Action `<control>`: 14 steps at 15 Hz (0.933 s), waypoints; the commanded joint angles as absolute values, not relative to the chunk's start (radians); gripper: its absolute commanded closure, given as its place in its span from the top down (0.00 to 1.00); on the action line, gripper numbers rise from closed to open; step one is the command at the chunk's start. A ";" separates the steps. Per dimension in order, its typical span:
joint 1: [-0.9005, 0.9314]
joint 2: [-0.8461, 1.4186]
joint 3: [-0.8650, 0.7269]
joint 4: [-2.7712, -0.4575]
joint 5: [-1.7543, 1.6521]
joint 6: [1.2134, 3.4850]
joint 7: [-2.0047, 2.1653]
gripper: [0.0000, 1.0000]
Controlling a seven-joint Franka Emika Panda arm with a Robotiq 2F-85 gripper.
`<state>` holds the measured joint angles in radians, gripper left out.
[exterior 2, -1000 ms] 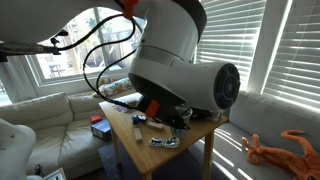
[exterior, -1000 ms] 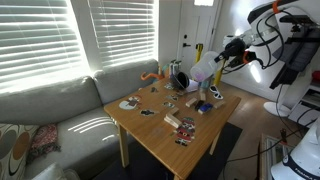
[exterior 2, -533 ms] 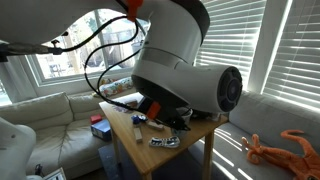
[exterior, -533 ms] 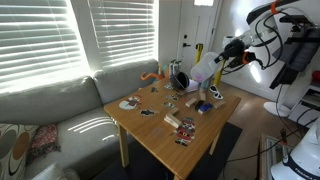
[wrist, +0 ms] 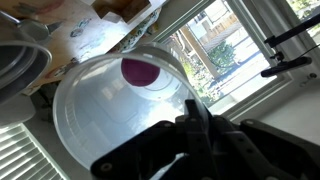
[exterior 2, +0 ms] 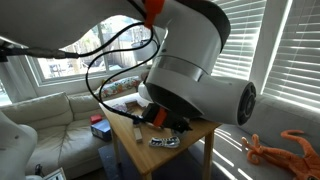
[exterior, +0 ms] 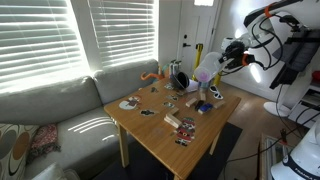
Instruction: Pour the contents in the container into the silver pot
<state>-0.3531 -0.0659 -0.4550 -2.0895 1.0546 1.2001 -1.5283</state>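
My gripper [exterior: 213, 65] is shut on the container [exterior: 203, 70], a translucent whitish plastic cup, and holds it tilted in the air above the far right part of the wooden table [exterior: 160, 135]. The silver pot [exterior: 180, 78] stands on the table just beside and below the cup. In the wrist view the cup [wrist: 110, 110] fills the frame, with a purple item [wrist: 145, 70] inside it near its bottom. The dark fingers [wrist: 190, 125] clamp its wall. A grey round rim, probably the pot [wrist: 18, 65], shows at the left edge.
Several small items lie scattered over the table, and an orange toy [exterior: 150, 76] lies on the couch. A grey couch [exterior: 60, 110] stands next to the table. In an exterior view the arm's body [exterior 2: 190, 80] hides most of the table; a blue box [exterior 2: 98, 126] lies on the couch.
The arm's wrist has turned and the cup has shifted a little to the right, away from the pot. Nothing on the table has moved.
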 commanded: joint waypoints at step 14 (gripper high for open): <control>-0.429 0.167 -0.435 -1.928 1.219 0.979 -1.626 0.01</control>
<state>-0.4056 0.1151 -0.4522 -1.9707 1.1758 1.0306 -1.6132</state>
